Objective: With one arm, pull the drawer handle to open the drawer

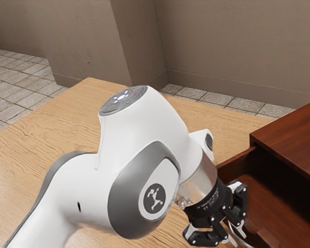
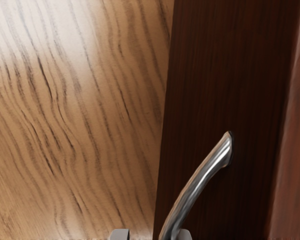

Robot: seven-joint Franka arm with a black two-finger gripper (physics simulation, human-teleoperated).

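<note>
Exterior arm (image 1: 139, 175): white, reaching over the wooden surface (image 1: 51, 134) toward the exterior view's right.
Exterior gripper (image 1: 225, 225): black, low at the metal handle (image 1: 237, 231); I cannot tell whether it clasps it.
Exterior drawer (image 1: 237, 164): dark wood, its front jutting out from under the cabinet top (image 1: 294, 132).
Wrist handle: curved metal bar on the drawer's face, running in under the hand.
Wrist surface: pale grain beside the drawer.
</note>
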